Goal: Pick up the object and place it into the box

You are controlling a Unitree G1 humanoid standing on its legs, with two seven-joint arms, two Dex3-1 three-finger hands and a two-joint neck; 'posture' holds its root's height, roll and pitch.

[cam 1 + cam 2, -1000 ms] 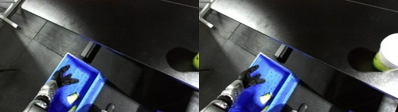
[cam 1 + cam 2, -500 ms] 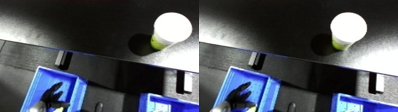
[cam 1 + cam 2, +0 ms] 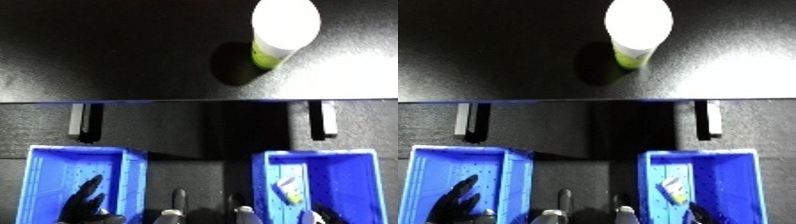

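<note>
Your left hand (image 3: 86, 204) hangs empty over the left bin (image 3: 46, 167), fingers straight. I cannot tell the right hand's (image 3: 313, 218) fingers. The cup (image 3: 636, 30) stands far, right of centre: reach over the bins, then close around its body.
</note>
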